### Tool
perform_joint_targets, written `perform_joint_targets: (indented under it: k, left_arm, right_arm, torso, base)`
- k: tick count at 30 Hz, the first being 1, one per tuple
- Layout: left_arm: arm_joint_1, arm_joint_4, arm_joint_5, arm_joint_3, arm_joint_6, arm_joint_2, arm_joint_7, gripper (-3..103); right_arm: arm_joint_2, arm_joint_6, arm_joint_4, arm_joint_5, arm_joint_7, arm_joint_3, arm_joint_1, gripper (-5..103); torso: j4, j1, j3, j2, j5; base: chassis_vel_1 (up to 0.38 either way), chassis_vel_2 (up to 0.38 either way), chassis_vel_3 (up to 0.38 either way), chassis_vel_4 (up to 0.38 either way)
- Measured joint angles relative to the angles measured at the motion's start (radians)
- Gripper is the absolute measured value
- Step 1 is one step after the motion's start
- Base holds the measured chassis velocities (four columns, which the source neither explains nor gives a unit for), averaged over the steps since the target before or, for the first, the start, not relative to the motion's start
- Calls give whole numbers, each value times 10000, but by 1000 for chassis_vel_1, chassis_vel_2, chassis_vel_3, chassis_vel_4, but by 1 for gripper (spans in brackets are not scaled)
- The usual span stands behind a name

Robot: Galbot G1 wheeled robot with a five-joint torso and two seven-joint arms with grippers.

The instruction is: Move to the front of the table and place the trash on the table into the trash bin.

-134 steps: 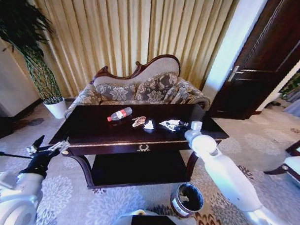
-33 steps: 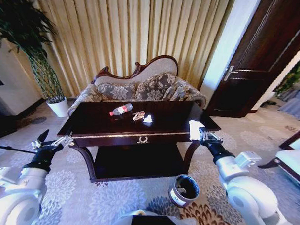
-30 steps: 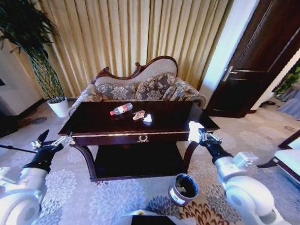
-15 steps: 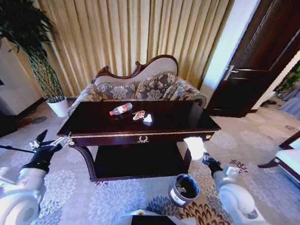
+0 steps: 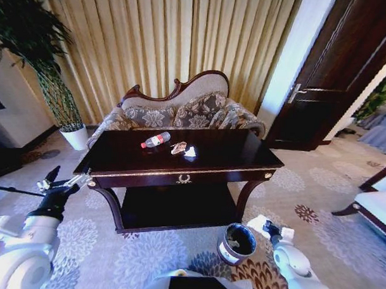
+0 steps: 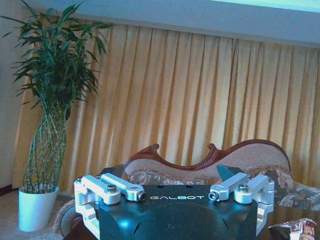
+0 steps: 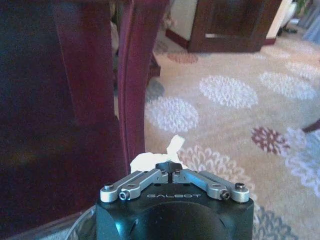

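Patterned carpet (image 5: 144, 257) covers the floor before a dark table (image 5: 230, 160). Right gripper (image 5: 264, 227), low at lower right of the head view, has its fingers closed on a crumpled white paper (image 7: 150, 161), held just beside the rim of the dark bin (image 5: 237, 244). Left gripper (image 5: 66, 186) hovers at centre left, off the table's corner, fingers spread apart, holding nothing. On the tabletop, upper centre, lie a bottle (image 5: 155, 140), a brownish wrapper (image 5: 178, 148) and a white scrap (image 5: 191, 152). Behind stands a sofa (image 5: 181, 112).
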Motion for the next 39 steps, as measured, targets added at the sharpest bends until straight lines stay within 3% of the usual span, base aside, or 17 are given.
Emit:
perform_joint_targets:
  k: [6,22,24,26,28,29,33,35,39]
  left_arm:
    - [-11,0,0,6,-8,0,10,100]
    - [-79,0,31,147,-3,-24,24,100]
    - [-81,0,29,148,-4,-17,29,100]
    - [-88,0,28,148,-8,-12,30,100]
    - [-97,0,28,148,-14,-10,31,100]
    - [-97,0,28,148,-14,-10,31,100]
    - [-86,0,26,117,-30,-21,31,100]
    - [-87,0,23,109,-32,-23,29,100]
    - [-85,0,13,88,-36,-22,24,100]
  right_arm:
    - [357,155,-1228,-582,-204,-173,448,0]
    - [683,336,-1788,-941,-569,-274,493,-1]
    - [720,336,-1788,-1039,-617,-300,455,9]
    - [742,337,-1784,-1078,-651,-302,443,9]
    - [774,346,-1735,-1102,-701,-302,424,20]
    - [774,346,-1735,-1102,-701,-302,424,20]
    - [779,355,-1640,-1149,-715,-311,422,42]
    - [779,355,-1632,-1164,-715,-311,426,42]
    - [760,357,-1535,-1203,-716,-309,430,58]
  torso:
    - [1,0,0,1,0]
    - [0,0,0,1,0]
    - [0,0,0,0,-1]
    - [-1,0,0,0,-1]
    - [-1,0,0,1,-1]
    - [-1,0,0,1,-1]
    - [0,0,0,0,-1]
    - [0,0,0,1,0]
    - [0,0,0,1,-1]
  base:
    - [0,0,0,0]
    - [0,0,0,0]
    - [0,0,0,0]
    - [0,0,0,0]
    - [0,0,0,0]
    - [0,0,0,0]
    - [0,0,0,0]
    - [0,0,0,0]
    - [0,0,0,0]
